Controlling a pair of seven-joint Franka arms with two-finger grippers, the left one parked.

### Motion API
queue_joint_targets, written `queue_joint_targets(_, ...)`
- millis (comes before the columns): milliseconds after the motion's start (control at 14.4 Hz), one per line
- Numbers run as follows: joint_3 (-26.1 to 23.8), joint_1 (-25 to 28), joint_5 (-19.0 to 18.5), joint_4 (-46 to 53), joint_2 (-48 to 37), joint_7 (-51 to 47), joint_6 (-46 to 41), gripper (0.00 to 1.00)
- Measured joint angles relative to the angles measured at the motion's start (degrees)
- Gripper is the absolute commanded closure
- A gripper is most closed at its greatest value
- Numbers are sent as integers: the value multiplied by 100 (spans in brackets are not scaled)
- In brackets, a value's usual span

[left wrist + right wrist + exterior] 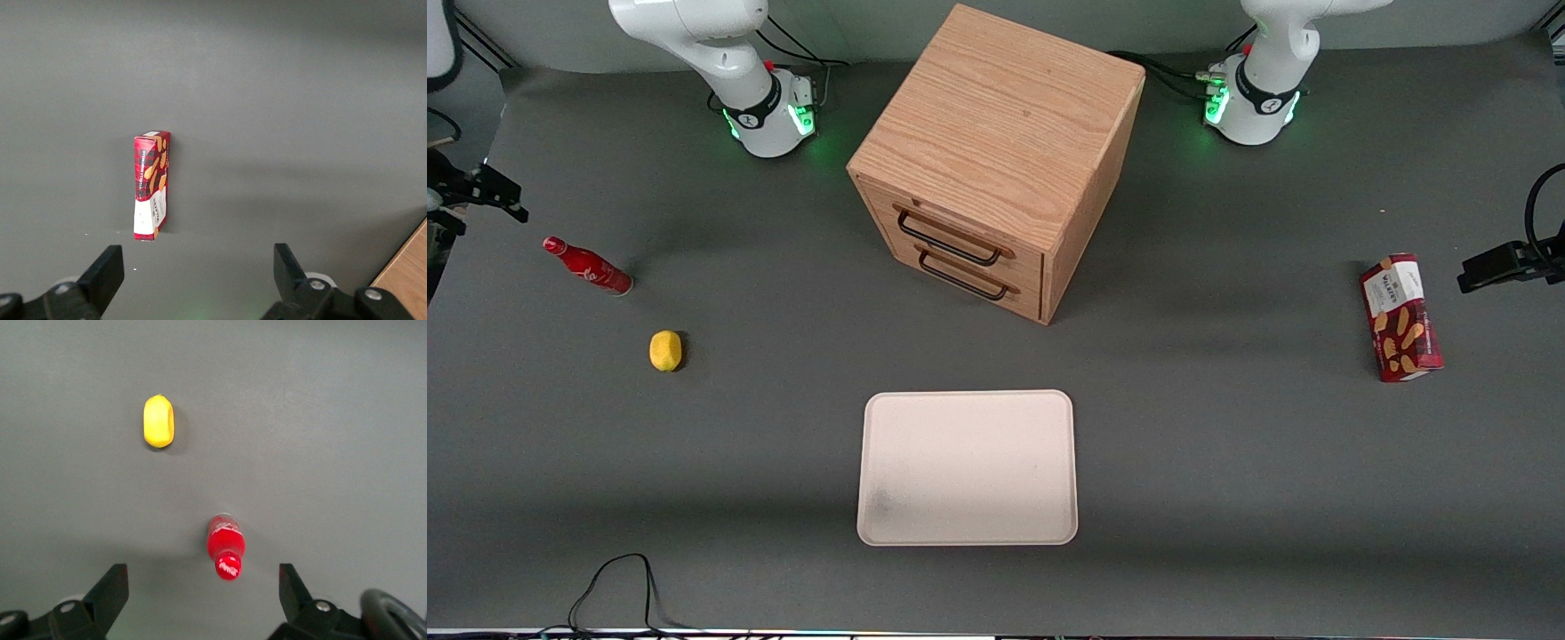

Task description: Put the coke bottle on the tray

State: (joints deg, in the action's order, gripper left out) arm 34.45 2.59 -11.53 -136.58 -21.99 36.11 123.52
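Note:
The coke bottle (587, 267), small, red and red-capped, stands on the grey table toward the working arm's end. In the right wrist view the bottle (225, 550) is seen from above, cap toward the camera. My right gripper (203, 593) hangs high above the table over the bottle, open and empty, with the cap a little off the midline between the two black fingers (113, 590). The gripper shows at the left edge of the front view. The pale cream-pink tray (967, 467) lies empty near the front camera, mid-table.
A yellow lemon-like fruit (665, 350) lies nearer the front camera than the bottle and also shows in the right wrist view (159, 421). A wooden two-drawer cabinet (996, 160) stands mid-table. A red snack box (1400, 318) lies toward the parked arm's end.

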Motion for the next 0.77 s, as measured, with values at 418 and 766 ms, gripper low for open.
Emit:
queue_joint_targets(418,517,-2,0,-826,185,464,1126,0)
queue_joint_targets(766,643,-2,0,-1058,490,587,1586,0)
